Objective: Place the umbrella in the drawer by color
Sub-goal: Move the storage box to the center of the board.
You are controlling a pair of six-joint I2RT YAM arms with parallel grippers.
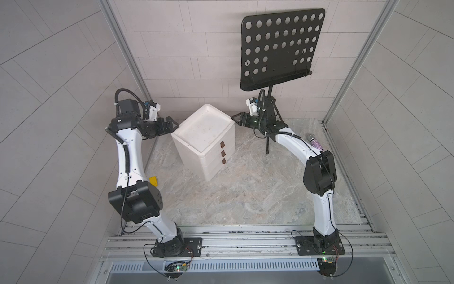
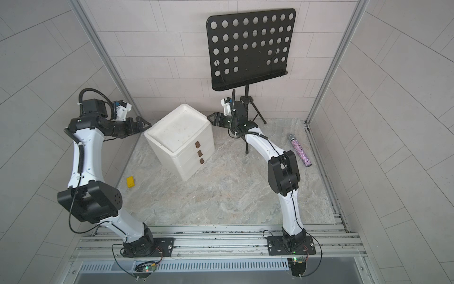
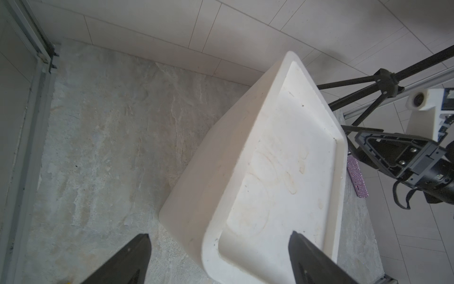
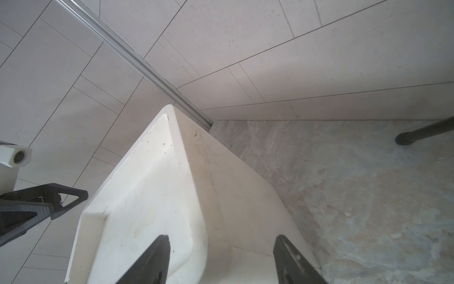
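- Umbrella: I find none in any view, neither on the grey marbled tabletop nor in my fingers. My guess is that it is shut away already or hidden from view.
- Nearest, a small yellow block lies beside my left arm.
- The white plastic three-drawer chest stands mid-table, corner-on, its brown-handled drawers all shut.
- My left gripper hovers at the chest's top edge, fingers spread wide and empty. My right gripper faces it from the opposite side, moderately parted and also empty. I judge they flank the chest to steady it; contact I cannot tell.
- Both arms reach forward, elbows raised, wrists level, pointing inward.
- Farther right lies a purple glitter microphone.
- Farthest, a black perforated music stand.
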